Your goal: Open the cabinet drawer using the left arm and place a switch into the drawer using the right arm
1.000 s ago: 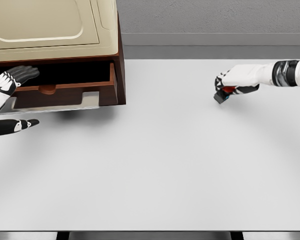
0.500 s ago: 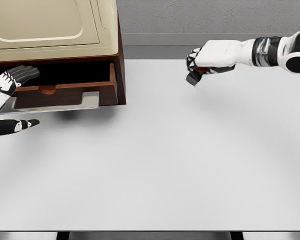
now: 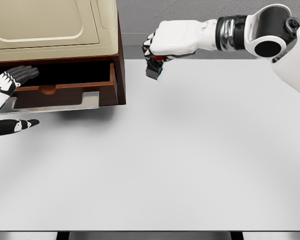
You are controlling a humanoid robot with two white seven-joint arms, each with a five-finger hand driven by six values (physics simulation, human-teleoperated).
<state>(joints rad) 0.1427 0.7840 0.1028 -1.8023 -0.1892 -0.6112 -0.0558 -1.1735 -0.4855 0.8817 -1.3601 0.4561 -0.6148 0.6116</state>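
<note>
**Drawer open, switch in the air near the cabinet**

Nearest the camera, the white tabletop (image 3: 155, 165) runs bare from its front edge across the middle. At its left edge the robot's left hand (image 3: 10, 102) shows only in part: a dark thumb or finger lies low over the table surface, and the other fingers (image 3: 20, 75) are stretched out flat and spread at the drawer's front rim. They hold nothing; whether they touch the rim cannot be told.

Behind that hand, at the back left corner of the tabletop, stands the brown cabinet (image 3: 121, 75) with a cream top. Its drawer (image 3: 65, 92) is pulled out toward the camera, and a dark open space shows above the drawer's front board. The opening step therefore looks done.

Farther back, near the back edge and just right of the cabinet's right wall, the right hand (image 3: 157, 52) hangs above the table, its arm reaching in from the upper right. Its fingers are curled tight around the switch (image 3: 153, 71), a small dark block with a red part, which sticks out below the knuckles and is clear of the table.

What appears left is the second half: carrying the switch leftward over the open drawer, lowering it inside and letting go. The hand is held higher than the open drawer, so the path can likely go straight left over it.
</note>
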